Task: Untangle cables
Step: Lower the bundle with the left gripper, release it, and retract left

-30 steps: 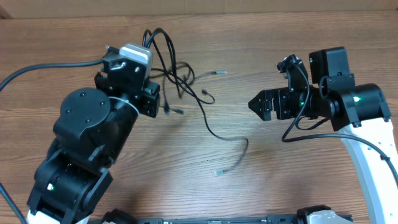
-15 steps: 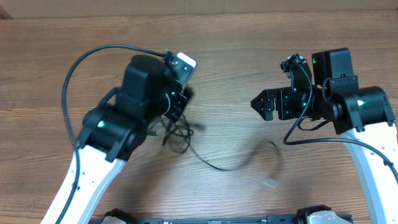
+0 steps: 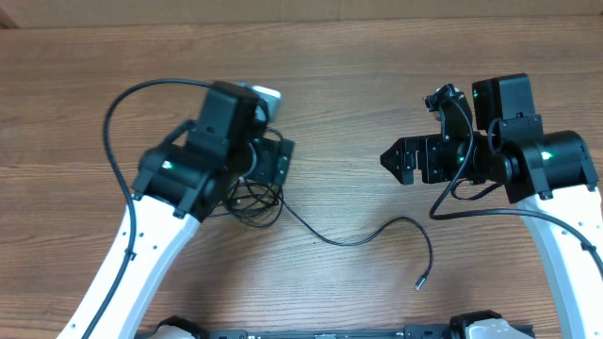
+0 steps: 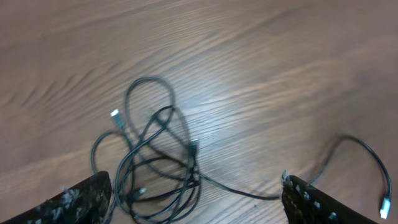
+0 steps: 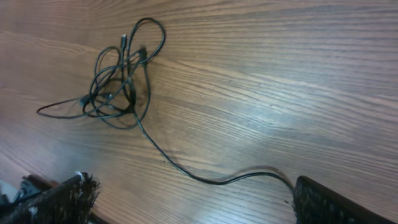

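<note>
Overhead, the tangled part of the cables (image 3: 325,241) is partly hidden beneath the left end effector (image 3: 279,168). In the left wrist view, the tangle is cut off at 6 o'clock. Plug types cannot be determined.

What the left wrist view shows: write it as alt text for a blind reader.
A tangle of thin black cables lies on a wooden table, seen from above between the fingers of the open left gripper. One strand trails right from the tangle, arches up, and ends in a plug at the right edge.
</note>
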